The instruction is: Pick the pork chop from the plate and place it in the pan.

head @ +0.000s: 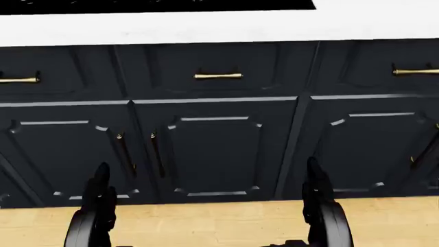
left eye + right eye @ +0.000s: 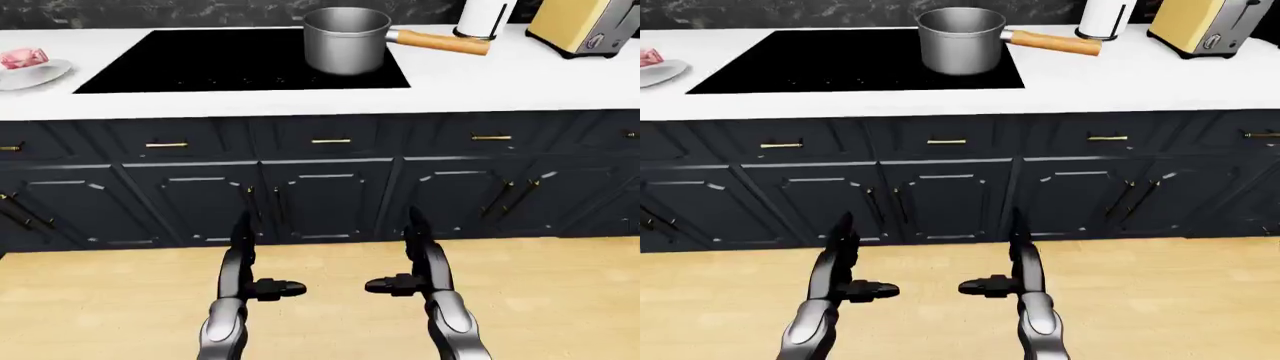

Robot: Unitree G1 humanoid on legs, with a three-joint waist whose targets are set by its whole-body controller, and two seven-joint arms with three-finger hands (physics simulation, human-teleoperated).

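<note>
A pink pork chop (image 2: 23, 57) lies on a white plate (image 2: 45, 75) at the far left of the white counter. A steel pan (image 2: 346, 40) with a wooden handle stands on the right part of the black stove top (image 2: 200, 64). My left hand (image 2: 255, 262) and right hand (image 2: 405, 259) hang low over the wooden floor, well below the counter, fingers spread and holding nothing. The head view shows cabinet doors and the tops of both hands.
Dark cabinets (image 2: 325, 199) with brass handles stand under the counter. A white roll holder (image 2: 482, 19) and a yellow toaster (image 2: 585, 24) sit at the counter's right. Wooden floor (image 2: 560, 300) stretches between me and the cabinets.
</note>
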